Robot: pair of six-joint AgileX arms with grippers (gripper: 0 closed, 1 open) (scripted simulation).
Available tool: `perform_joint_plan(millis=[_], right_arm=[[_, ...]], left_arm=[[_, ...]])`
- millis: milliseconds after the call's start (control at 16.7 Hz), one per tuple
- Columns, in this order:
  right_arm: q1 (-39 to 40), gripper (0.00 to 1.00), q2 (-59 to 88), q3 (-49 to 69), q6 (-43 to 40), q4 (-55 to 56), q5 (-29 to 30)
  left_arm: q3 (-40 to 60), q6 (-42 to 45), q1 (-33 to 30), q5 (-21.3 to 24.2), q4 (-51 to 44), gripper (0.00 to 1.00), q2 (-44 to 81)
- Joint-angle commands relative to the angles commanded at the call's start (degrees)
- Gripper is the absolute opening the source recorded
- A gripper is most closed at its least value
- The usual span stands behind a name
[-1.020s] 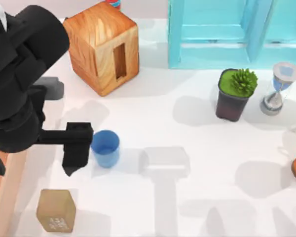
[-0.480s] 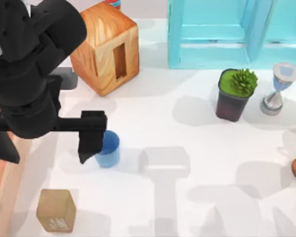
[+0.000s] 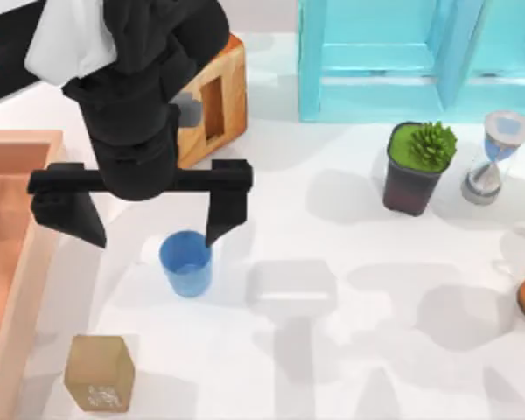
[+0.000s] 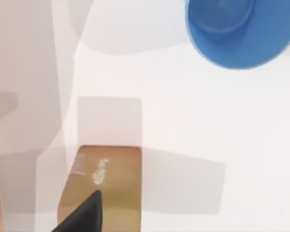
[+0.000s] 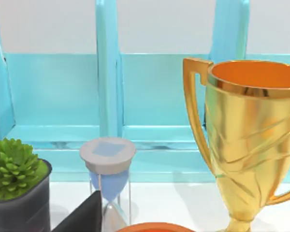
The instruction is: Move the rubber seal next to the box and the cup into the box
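Observation:
The blue cup (image 3: 185, 262) stands upright on the white table, with my left gripper (image 3: 154, 242) over it and slightly behind, open wide and empty, one finger on each side. The tan rubber seal (image 3: 99, 374) sits near the table's front left. The reddish wooden box (image 3: 37, 254) lies along the left edge. In the left wrist view the cup (image 4: 241, 29) and the rubber seal (image 4: 106, 183) lie below, with one dark fingertip (image 4: 84, 217) over the seal. One dark fingertip (image 5: 82, 215) of my right gripper shows in the right wrist view.
A wood-grain cube with a slot (image 3: 212, 96) stands behind the left arm. A turquoise shelf (image 3: 394, 61) fills the back right. A plant pot (image 3: 416, 171), an hourglass (image 3: 494, 157) and a gold trophy (image 5: 251, 140) stand at the right.
My left arm has swung back and to the right, and its gripper has shifted so its fingers straddle the cup. The cup and seal have not moved. More of the box has come into view.

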Motion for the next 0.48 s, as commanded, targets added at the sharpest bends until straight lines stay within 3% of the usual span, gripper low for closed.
perform_joint_plan(millis=[480], right_arm=[[0.0,1.0,0.0,0.0,0.0,0.0,0.0]], left_arm=[[8.92,-1.28,-1.45,0.07,5.05,1.0,13.83]])
